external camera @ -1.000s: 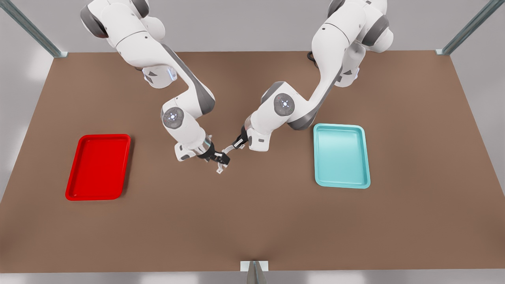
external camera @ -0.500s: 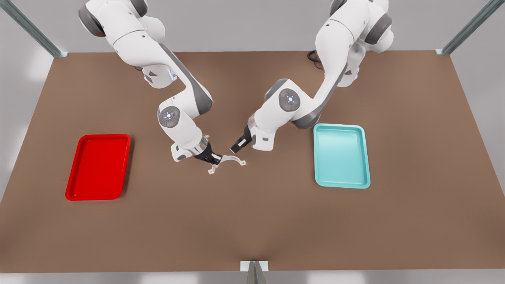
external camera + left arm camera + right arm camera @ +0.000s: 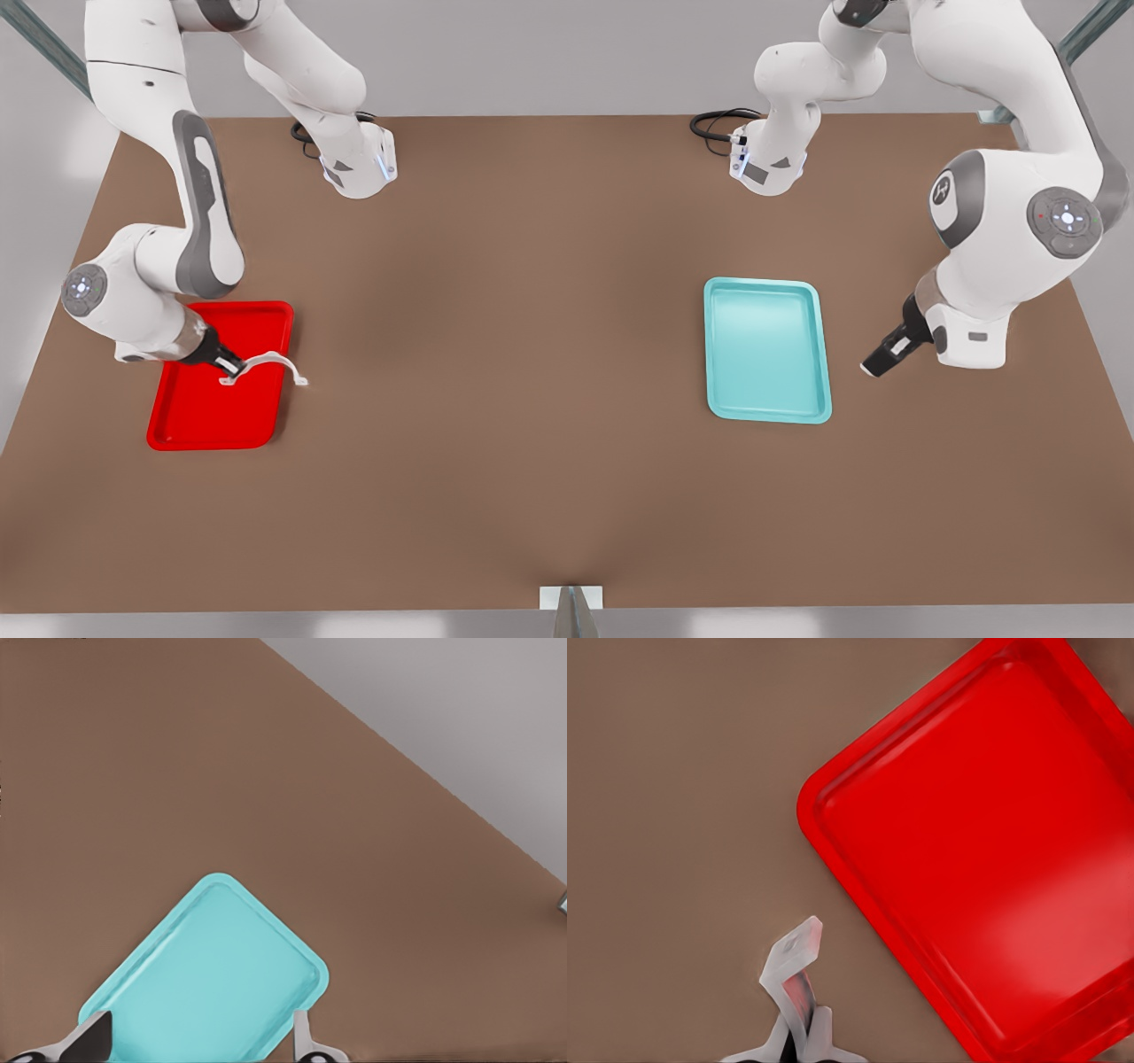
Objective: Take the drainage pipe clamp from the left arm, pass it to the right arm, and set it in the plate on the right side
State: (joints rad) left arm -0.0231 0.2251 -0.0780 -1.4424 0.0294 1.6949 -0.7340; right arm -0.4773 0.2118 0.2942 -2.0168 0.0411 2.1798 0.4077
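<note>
The white half-ring drainage pipe clamp [image 3: 267, 359] is held by one end in my right gripper [image 3: 232, 367], which is shut on it at the front view's left. It hangs above the red plate [image 3: 182, 425], arching over the plate's rim with its far tab out past the edge over the table. In the right wrist view the clamp [image 3: 794, 958] sticks out from the right gripper [image 3: 799, 1038], with the plate [image 3: 992, 859] beside it. My left gripper [image 3: 873, 365] waits open and holds nothing at the front view's right; its fingertips [image 3: 89, 1041] stand wide apart.
A teal tray [image 3: 766, 350] lies on the brown table between the centre and the left gripper, and the left wrist view looks down on the teal tray [image 3: 208, 983]. Cables lie by the arm bases [image 3: 713, 124] at the table's back edge.
Both arms swung apart from the table's centre. The right gripper carried the clamp to the red plate at the front view's left. The left gripper, open, drew back past the teal tray.
</note>
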